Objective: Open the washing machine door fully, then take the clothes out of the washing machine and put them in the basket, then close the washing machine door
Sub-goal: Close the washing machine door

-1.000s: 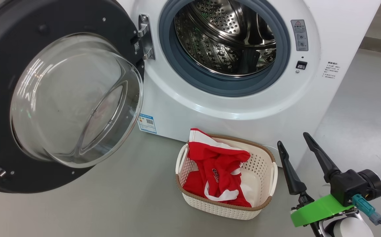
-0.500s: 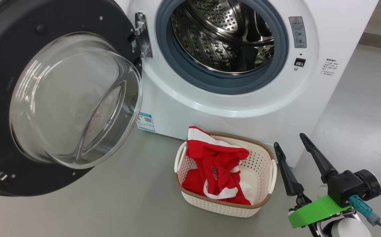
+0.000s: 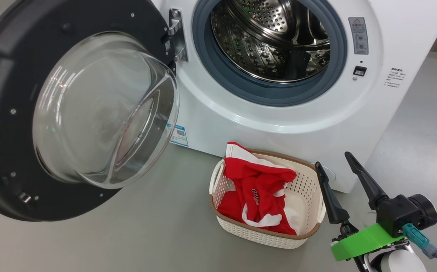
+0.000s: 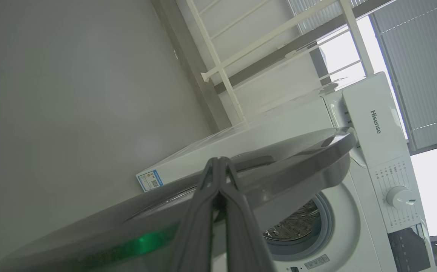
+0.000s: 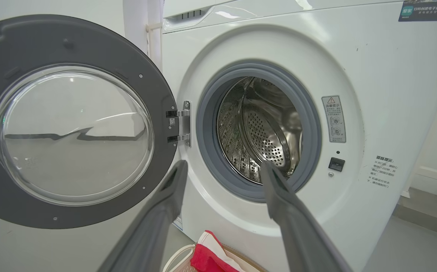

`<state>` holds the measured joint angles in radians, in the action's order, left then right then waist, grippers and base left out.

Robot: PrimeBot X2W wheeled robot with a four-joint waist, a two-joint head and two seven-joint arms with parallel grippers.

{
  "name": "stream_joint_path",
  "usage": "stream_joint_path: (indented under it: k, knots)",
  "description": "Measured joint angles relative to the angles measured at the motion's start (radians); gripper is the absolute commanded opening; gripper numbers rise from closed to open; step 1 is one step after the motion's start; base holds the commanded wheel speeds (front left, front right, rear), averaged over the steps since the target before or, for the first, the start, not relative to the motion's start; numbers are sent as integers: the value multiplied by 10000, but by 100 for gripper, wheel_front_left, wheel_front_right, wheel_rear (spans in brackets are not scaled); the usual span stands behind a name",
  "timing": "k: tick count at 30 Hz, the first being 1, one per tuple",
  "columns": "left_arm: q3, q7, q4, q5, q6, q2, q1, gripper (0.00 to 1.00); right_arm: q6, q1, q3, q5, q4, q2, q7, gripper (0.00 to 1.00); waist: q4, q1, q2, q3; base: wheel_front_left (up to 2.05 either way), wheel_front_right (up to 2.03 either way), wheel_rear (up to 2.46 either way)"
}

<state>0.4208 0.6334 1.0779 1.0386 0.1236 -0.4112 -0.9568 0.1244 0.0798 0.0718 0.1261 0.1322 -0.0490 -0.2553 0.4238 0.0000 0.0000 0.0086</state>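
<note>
The washing machine stands with its door swung wide to the left, the glass bowl facing me. Its steel drum looks empty. Red clothes with white trim lie piled in the basket on the floor in front of the machine. My right gripper hangs open just right of the basket with nothing between its fingers; in the right wrist view the right gripper faces the drum opening. My left gripper is shut and sits by the door's outer side; whether it touches is unclear.
Grey floor runs in front of the machine and to its right. The open door overhangs the floor on the left. A white rack and a wall stand behind the washing machine.
The head camera has shifted, so the machine and the basket slid a little to the right. The door has swung slightly toward closing, and the right gripper keeps its place in the picture.
</note>
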Motion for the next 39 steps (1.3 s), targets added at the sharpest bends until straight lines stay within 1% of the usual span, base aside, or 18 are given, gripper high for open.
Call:
stream_joint_path:
  k: [6, 10, 18, 25, 33, 39]
  knots:
    - [-255, 596, -658, 314, 2, 234, 607, 0, 0, 0, 13, 52, 2, 2, 0, 100, 140, 0, 0, -24, 0, 0, 0]
    - [-257, 708, -840, 481, 0, 458, 849, 0, 0, 0, 12, 81, 4, 0, 0, 100, 189, 0, 0, -45, 0, 0, 0]
    - [-123, 1227, -1620, 1154, 0, 1068, 1248, 0, 0, -1, 13, 309, 6, 2, 0, 100, 272, 0, 0, -128, 0, 0, 0]
    - [109, 1843, -2571, 1787, -10, 1538, 1744, 0, 0, -1, 2, 422, 0, 2, 0, 100, 246, 0, 0, -134, 0, 0, 0]
    - [332, 2253, -4082, 2242, -337, 2061, 2496, 0, 0, -15, -46, 518, -56, 0, 0, 100, 126, 0, 0, -95, 0, 0, 0]
    - [389, 2587, -5411, 2566, -583, 2729, 3158, 0, 0, -156, -102, 518, -50, 2, 0, 100, 46, 0, 0, -122, 0, 0, 0]
